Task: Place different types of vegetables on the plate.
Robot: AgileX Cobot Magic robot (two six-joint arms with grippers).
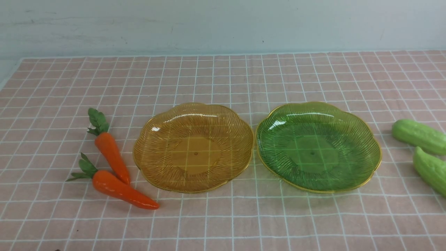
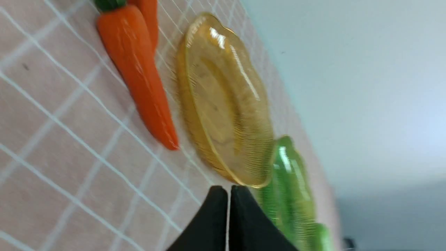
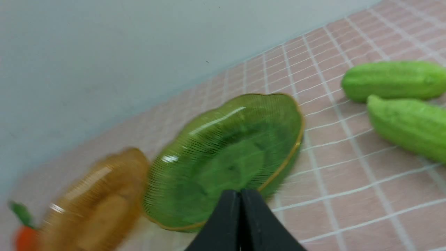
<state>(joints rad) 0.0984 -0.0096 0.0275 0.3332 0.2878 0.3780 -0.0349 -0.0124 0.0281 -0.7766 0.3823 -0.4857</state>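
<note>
Two toy carrots lie on the left of the bench, on its pink checked cloth (image 1: 223,223). Both are glossy orange with ruffled dark-green tops. The farther carrot (image 1: 110,153) points its tip toward the robot, and that tip rests against the thick end of the nearer carrot (image 1: 120,190). The nearer carrot slants toward the right, its point close to the amber plate (image 1: 193,148).

The two gourds lie at the far right, partly cut off by the edge of the front view. They are plump, smooth and light green with a faintly pebbled skin. The farther gourd (image 1: 420,136) and the nearer gourd (image 1: 432,170) sit just beside each other, a little apart from the green plate (image 1: 317,146).

Both plates are clear, ribbed and scalloped with a gold rim. They stand side by side in the middle with nothing on them, their rims almost meeting.

In the left wrist view the left jaws are black and pressed together with nothing between them. The right jaws are likewise closed on nothing in the right wrist view.
</note>
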